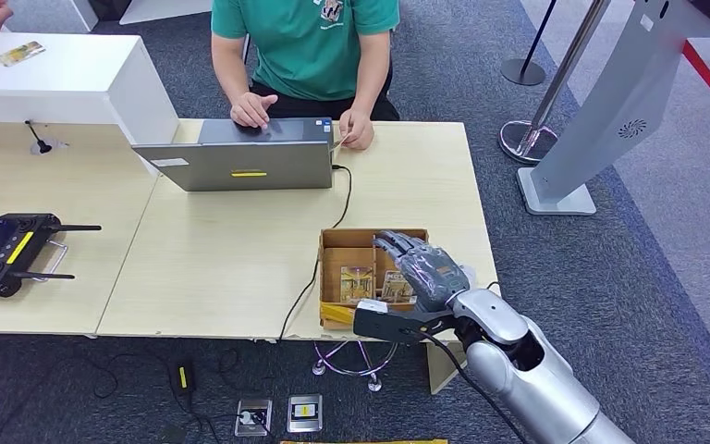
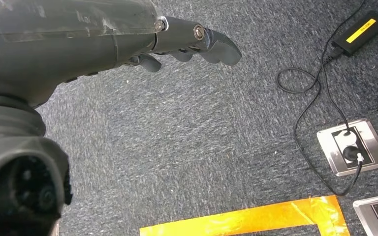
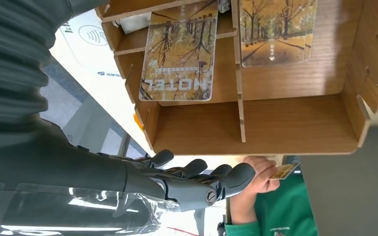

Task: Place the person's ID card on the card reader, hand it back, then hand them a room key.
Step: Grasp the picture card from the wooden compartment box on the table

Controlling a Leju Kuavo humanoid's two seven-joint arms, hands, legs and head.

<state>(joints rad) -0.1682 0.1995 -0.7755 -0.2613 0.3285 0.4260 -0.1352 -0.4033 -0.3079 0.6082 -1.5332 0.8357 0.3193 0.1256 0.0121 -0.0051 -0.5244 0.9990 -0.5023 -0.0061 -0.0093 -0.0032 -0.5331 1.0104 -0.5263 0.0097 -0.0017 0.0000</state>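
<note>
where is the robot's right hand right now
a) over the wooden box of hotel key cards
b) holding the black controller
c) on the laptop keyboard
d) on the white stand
a: the right hand hangs over the wooden box near the table edge with nothing in it, and the hotel key cards sit in the box's compartments.

Two pale wooden tables [image 1: 222, 268] stand side by side on a dark blue-grey carpet [image 1: 610, 277]. A white box-shaped stand [image 1: 65, 83] sits on the far left table. Far right, a chrome stanchion post [image 1: 555, 88] rises beside a tilted grey kiosk base [image 1: 601, 120]. Near the tables, two floor sockets [image 1: 279, 414] are set into the carpet, black cables [image 1: 129, 379] trailing past, and yellow tape [image 2: 246, 221] marks the floor.
</note>
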